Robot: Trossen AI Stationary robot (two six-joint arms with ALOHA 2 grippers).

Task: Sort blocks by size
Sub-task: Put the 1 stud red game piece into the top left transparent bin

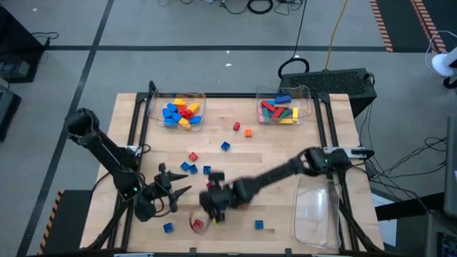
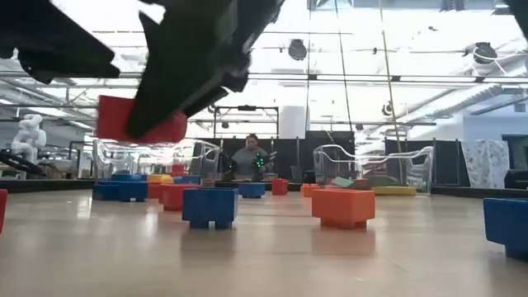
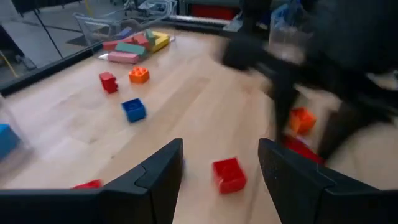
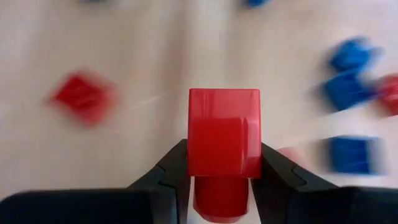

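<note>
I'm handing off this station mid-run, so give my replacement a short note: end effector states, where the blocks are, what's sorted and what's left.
Right end effector: shut on a red block, raised above the table's front centre.
Left end effector: open, empty, moving, raised at front left.
Done: small blocks lie in the back-left tray; longer bars in the back-right tray.
A third clear tray sits at front right; no blocks visible in it.
Left: loose small blocks on the table, including a blue block, an orange block and a second red block, plus the one in hand.
</note>
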